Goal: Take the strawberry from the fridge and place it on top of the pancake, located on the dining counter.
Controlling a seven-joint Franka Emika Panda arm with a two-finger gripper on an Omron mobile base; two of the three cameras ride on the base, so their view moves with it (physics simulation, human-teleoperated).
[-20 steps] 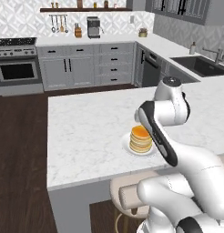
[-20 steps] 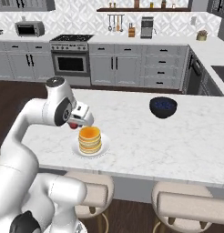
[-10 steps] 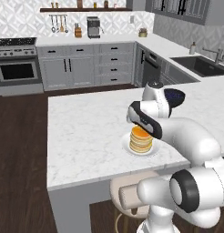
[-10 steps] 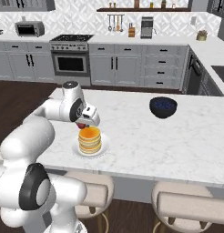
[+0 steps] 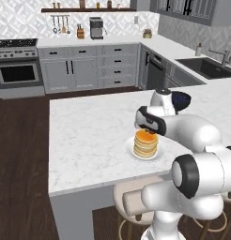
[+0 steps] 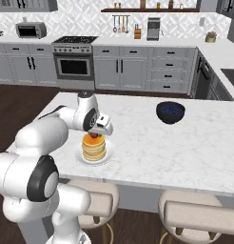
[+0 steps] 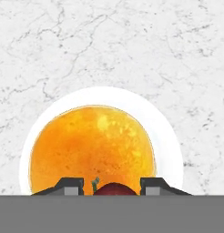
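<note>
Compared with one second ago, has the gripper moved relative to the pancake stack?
Yes. The gripper, with the strawberry between its fingers, has moved from the side of the pancake stack to directly above its top.

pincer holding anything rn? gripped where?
Yes: the pincer holds the strawberry between its two tips, by the sides, directly over the pancake on its plate. Whether the berry touches the pancake cannot be told.

no readable text, labels, numbers or signs anywhere.
</note>
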